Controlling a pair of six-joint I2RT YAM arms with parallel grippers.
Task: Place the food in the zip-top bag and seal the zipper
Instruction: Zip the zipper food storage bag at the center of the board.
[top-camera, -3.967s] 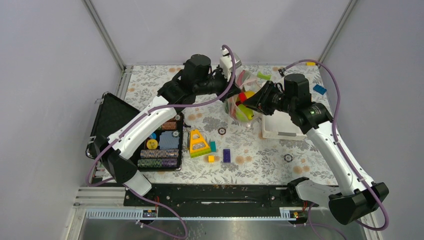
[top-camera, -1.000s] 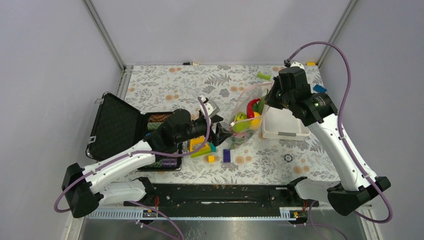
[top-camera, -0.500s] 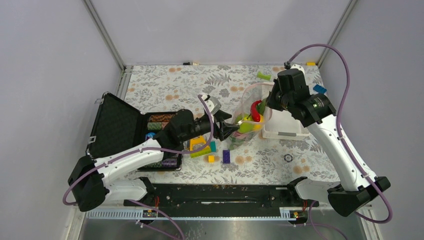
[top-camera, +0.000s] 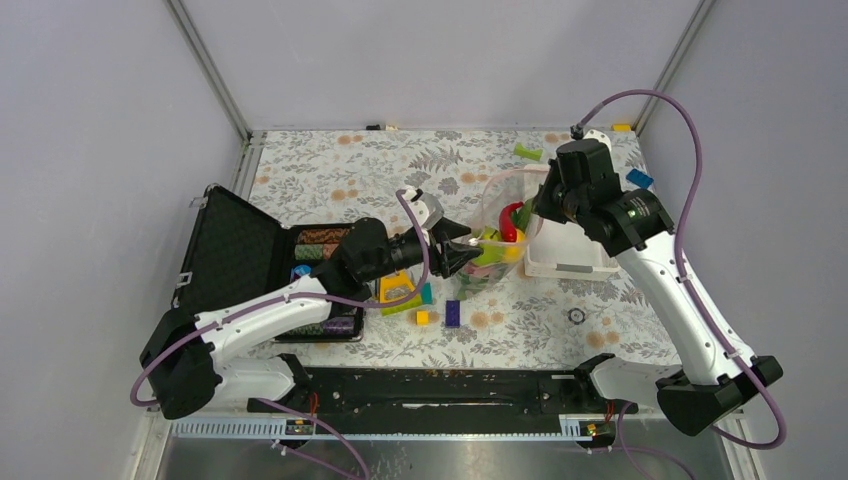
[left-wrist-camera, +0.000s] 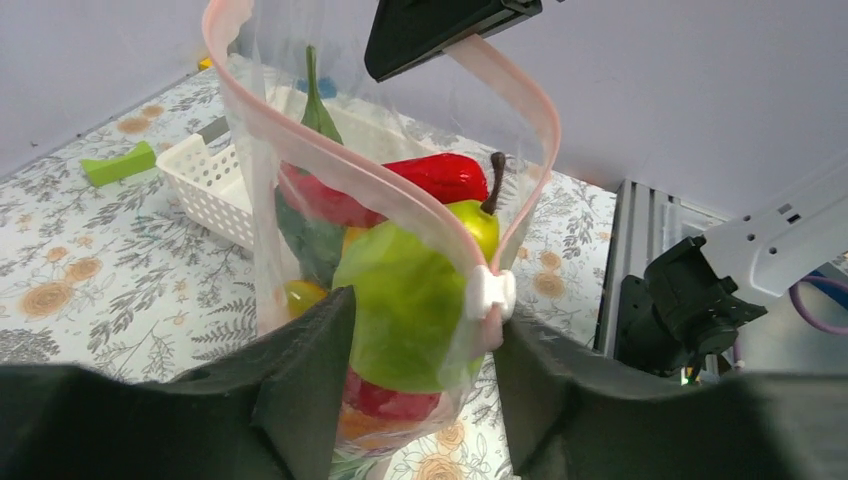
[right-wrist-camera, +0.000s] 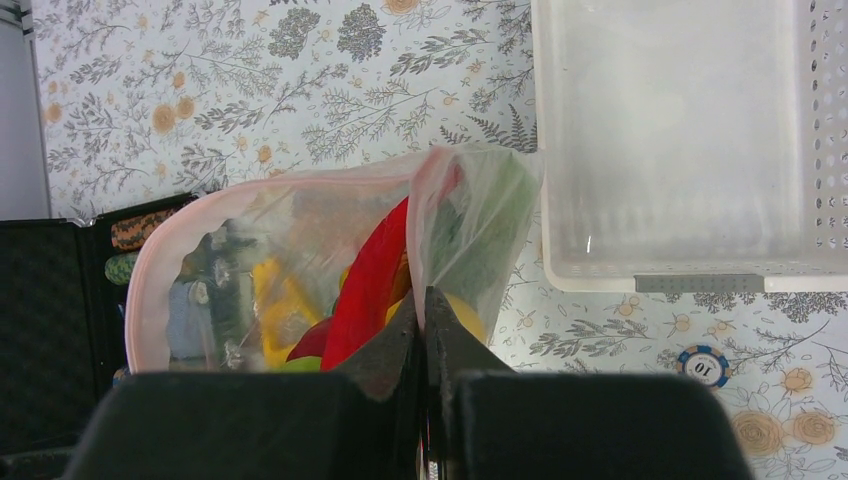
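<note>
The clear zip-top bag (top-camera: 493, 205) stands upright mid-table with the food inside: a green pear (left-wrist-camera: 410, 310), a red pepper (left-wrist-camera: 435, 178) and yellow and orange pieces. Its pink zipper (left-wrist-camera: 350, 170) gapes open, with the white slider (left-wrist-camera: 490, 292) at the near end. My right gripper (top-camera: 537, 205) is shut on the far end of the bag's rim and holds it up; in the right wrist view its jaws (right-wrist-camera: 424, 300) pinch the plastic. My left gripper (left-wrist-camera: 420, 320) is closing on both sides of the bag at the pear, its right finger against the slider.
A white slotted basket (top-camera: 570, 250) stands right of the bag. An open black case (top-camera: 240, 250) with poker chips lies at the left. A yellow triangular toy (top-camera: 398, 288), a purple brick (top-camera: 453, 312) and a small yellow brick (top-camera: 422, 317) lie below my left gripper. A green brick (top-camera: 527, 152) lies at the back.
My left gripper has moved right up to the bag and opened around it. The bag has moved only a little. The right gripper has kept its hold.
</note>
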